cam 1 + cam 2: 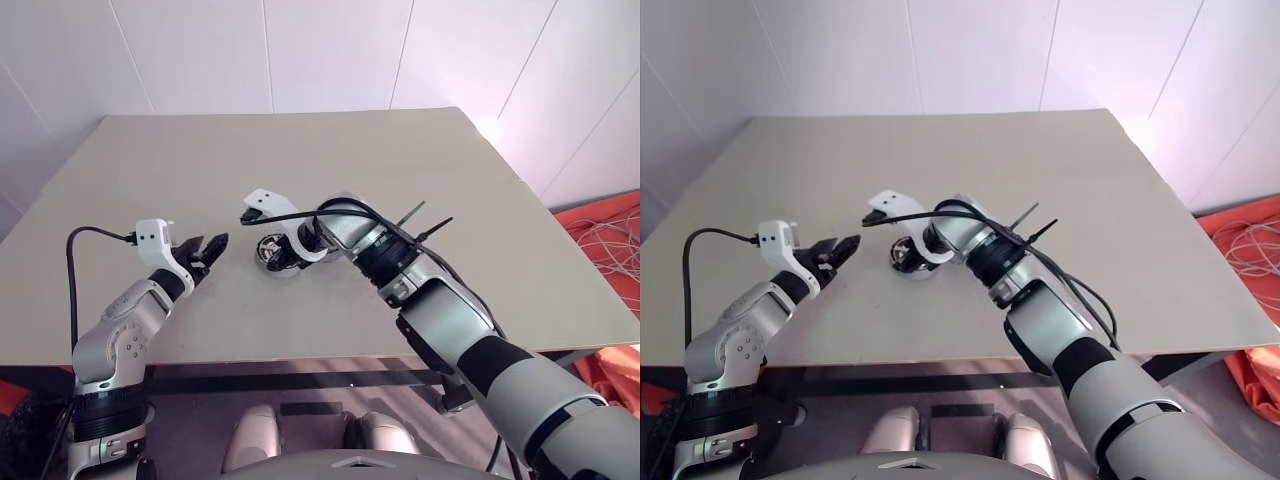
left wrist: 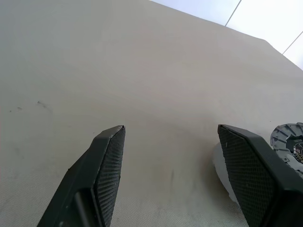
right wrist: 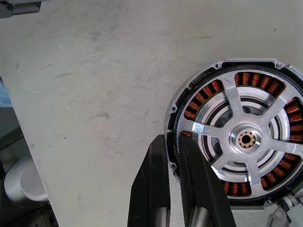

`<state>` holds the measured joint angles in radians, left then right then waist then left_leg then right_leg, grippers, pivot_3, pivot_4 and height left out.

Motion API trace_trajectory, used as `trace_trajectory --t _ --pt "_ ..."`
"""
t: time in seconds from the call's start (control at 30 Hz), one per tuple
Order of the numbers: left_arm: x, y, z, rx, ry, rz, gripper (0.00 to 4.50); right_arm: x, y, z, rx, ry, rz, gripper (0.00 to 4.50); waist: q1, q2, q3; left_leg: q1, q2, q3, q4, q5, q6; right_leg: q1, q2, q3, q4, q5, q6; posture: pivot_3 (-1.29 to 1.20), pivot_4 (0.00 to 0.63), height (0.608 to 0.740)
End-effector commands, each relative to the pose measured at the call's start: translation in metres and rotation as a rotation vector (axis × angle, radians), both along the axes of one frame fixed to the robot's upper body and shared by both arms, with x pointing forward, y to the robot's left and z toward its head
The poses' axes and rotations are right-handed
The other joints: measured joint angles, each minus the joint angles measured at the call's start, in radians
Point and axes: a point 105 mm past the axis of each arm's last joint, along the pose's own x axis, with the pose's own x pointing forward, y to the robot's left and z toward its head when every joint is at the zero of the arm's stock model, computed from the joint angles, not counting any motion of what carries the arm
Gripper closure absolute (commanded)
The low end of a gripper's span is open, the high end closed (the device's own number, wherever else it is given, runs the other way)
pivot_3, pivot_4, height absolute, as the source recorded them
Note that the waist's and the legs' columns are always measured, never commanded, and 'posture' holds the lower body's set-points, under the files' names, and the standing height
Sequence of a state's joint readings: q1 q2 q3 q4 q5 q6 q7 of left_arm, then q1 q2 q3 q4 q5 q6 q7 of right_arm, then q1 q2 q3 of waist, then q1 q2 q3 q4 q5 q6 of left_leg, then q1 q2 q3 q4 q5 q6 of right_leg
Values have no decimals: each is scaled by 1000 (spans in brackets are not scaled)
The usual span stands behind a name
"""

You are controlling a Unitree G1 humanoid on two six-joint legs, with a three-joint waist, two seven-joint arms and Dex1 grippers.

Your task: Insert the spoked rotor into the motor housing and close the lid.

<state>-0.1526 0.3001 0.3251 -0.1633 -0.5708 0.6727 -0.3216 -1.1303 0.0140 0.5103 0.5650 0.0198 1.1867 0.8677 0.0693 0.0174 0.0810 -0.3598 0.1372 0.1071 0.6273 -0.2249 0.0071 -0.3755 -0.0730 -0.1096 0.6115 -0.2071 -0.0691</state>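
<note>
The motor housing is a silver-grey cup with reddish copper windings, lying on the tan table near the middle. The spoked rotor sits inside it, and the windings show between its pale spokes. My right gripper reaches down from the right and is nearly shut, with only a thin slit between its fingers. Its tips lie over the housing's rim; I cannot tell whether they pinch it. My left gripper hovers open and empty to the left of the housing, apart from it. The lid is out of view.
The table's front edge runs close to my arms, and its right edge slants away at the far right. Beyond that edge, orange cloth and white cables lie on the floor. A white wall stands behind the table.
</note>
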Motion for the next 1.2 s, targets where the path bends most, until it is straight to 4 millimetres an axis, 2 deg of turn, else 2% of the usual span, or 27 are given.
trace_trajectory --t 0.03,0.23,0.5,0.6,0.87,0.97,1.07,1.13,1.2 --pt "1 2 17 7 -73 10 1186 7 1 6 10 -13 -56 4497 0 0 0 1 0 0 -1 0 0 0 0 0 0 -1 1 0 0 740" --pt "3 -5 16 7 -70 -5 1186 9 5 4 29 9 -117 4497 0 0 0 10 -1 2 -12 3 -5 4 0 2 -1 -3 4 0 0 740" --pt "8 -9 17 7 -71 -23 1186 12 5 5 27 -12 -130 1849 5 0 0 9 0 3 -16 6 -9 4 0 2 -2 -3 4 0 0 740" --pt "9 -10 16 11 -64 -30 1186 10 8 14 45 -19 -111 891 5 0 0 9 -1 3 -16 6 -9 4 0 2 -2 -3 4 0 0 740" --pt "11 -14 8 33 -28 -54 1186 -3 22 67 185 -50 -14 891 0 -1 0 10 0 3 -19 8 -13 3 0 2 -3 -3 4 0 0 740" --pt "14 -13 6 76 -22 -59 1186 5 24 99 313 -165 27 891 1 -1 0 10 0 3 -22 8 -14 2 0 2 -3 -4 2 0 0 740" --pt "17 -12 3 126 -17 -64 1186 16 14 112 373 -282 35 891 5 -2 0 9 -1 4 -22 9 -14 1 0 2 -4 -4 2 0 0 740" --pt "19 -12 1 163 -15 -74 1186 27 -2 108 359 -356 20 891 6 -3 -1 9 -1 4 -22 9 -14 2 0 2 -4 -4 2 0 0 740" --pt "20 -13 -2 168 -6 -88 1186 42 -25 102 325 -448 -13 891 12 -5 -2 10 0 4 -22 9 -14 3 0 2 -5 -4 2 0 0 740"
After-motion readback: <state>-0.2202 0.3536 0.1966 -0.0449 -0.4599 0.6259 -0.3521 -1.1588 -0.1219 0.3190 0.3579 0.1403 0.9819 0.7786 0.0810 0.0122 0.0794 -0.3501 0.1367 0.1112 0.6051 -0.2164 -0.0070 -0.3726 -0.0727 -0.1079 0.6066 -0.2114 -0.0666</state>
